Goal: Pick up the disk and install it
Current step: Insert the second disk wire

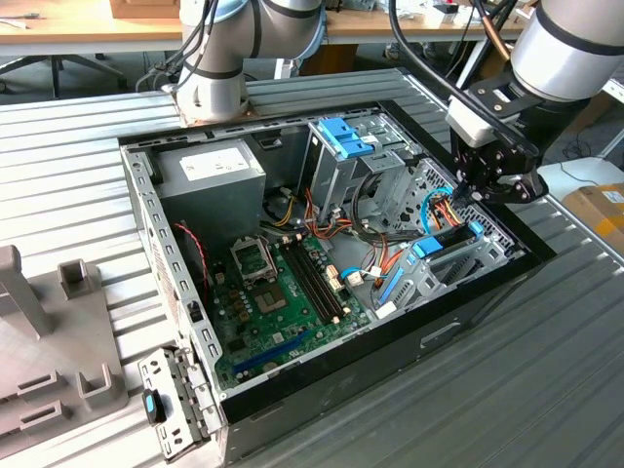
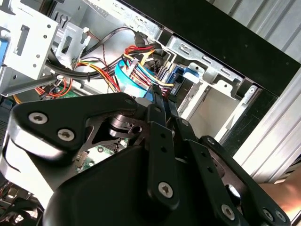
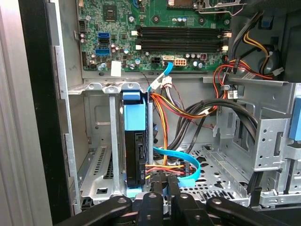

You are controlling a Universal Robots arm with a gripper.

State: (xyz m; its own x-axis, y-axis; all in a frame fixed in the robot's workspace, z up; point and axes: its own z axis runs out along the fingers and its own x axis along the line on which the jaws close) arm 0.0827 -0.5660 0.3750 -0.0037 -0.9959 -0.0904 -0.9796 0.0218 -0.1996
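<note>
Reaching: silver-and-black robot arm (image 1: 570, 49) angled down from the exterior view's right into the open black computer case (image 1: 292, 385), wrist tilted toward the case's front corner.
Gripper: black linkage gripper (image 1: 475, 192) low over the drive bay; fingers (image 3: 157, 181) drawn close together at the near end of the drive, seen in both wrist views; actual clamping on it cannot be told.
Disk: black disk with blue plastic carrier rail (image 3: 133, 141) standing on edge in the grey metal drive bay (image 3: 101, 165), beside the green motherboard (image 1: 283, 292).
Cabling: red, yellow and orange wire bundle (image 3: 162, 106) and flat blue cable (image 3: 181, 155) just beside the disk.
Cage: tall metal cage with blue latch (image 1: 343, 136) well apart from the gripper.
</note>
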